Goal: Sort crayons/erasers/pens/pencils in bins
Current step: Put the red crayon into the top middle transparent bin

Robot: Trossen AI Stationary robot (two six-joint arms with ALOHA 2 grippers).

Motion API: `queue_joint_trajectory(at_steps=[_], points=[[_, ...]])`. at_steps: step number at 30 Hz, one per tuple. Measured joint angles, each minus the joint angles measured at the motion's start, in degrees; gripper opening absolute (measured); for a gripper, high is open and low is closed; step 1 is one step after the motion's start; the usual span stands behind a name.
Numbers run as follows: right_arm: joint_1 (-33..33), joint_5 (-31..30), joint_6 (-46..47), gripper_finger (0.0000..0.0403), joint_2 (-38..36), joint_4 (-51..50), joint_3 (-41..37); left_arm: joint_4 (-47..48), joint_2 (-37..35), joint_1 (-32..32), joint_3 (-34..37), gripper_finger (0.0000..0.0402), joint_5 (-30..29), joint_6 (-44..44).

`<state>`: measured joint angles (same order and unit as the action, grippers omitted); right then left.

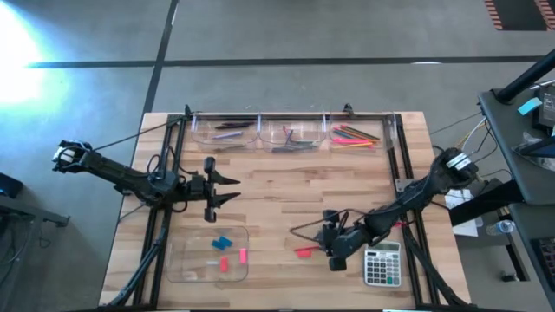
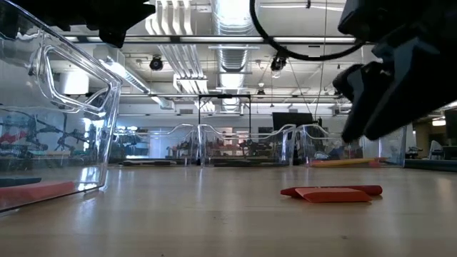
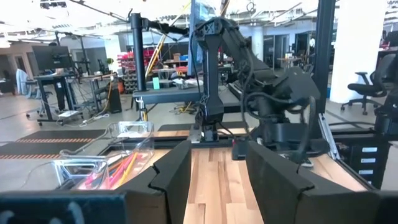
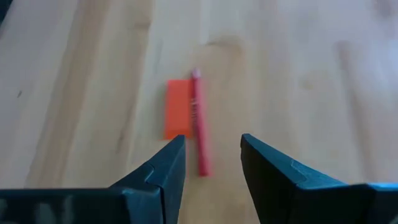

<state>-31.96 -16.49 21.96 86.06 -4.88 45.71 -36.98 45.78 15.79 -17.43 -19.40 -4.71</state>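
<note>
A red crayon (image 4: 199, 124) and a flat orange-red eraser (image 4: 176, 109) lie side by side on the wooden table, right of centre (image 1: 303, 251). My right gripper (image 4: 213, 146) hangs open just above and to their right (image 1: 327, 241), slanting down toward them without touching. My left gripper (image 1: 234, 188) waits open above the table's left half, pointing level to the right. Three clear bins line the far edge: dark pens (image 1: 227, 133), short sticks (image 1: 290, 136), bright pencils (image 1: 354, 135). A shallow tray (image 1: 186, 260) at the near left holds two blue erasers (image 1: 223, 243) and pink and red ones.
A grey calculator (image 1: 381, 264) lies near the table's right front corner, beside my right arm. Black frame rails run along both table sides and the far edge. In the low view the tray's wall (image 2: 64, 107) stands close on the left.
</note>
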Motion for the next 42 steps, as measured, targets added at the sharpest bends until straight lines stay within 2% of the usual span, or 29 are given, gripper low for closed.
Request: queue_joint_trajectory(at_steps=[6,13,21,30,42], points=[[-0.2,4.9,1.6,0.0145,6.9,4.3,0.4,0.4,0.0,0.0,0.0,0.0138,0.0,0.1],[0.1,4.6,2.1,0.0139,11.3,4.9,1.2,0.4,0.0,0.0,0.0,0.0138,0.0,0.1],[0.7,4.9,2.6,0.0092,13.1,2.6,1.3,0.4,0.0,0.0,0.1,0.0138,0.0,0.1],[1.3,4.0,1.7,0.002,11.5,1.3,1.2,0.5,0.0,0.0,0.1,0.0138,0.0,0.1],[5.1,-4.1,-3.9,0.0018,1.9,-3.1,0.8,0.5,0.0,0.0,0.1,0.0138,0.0,0.1]])
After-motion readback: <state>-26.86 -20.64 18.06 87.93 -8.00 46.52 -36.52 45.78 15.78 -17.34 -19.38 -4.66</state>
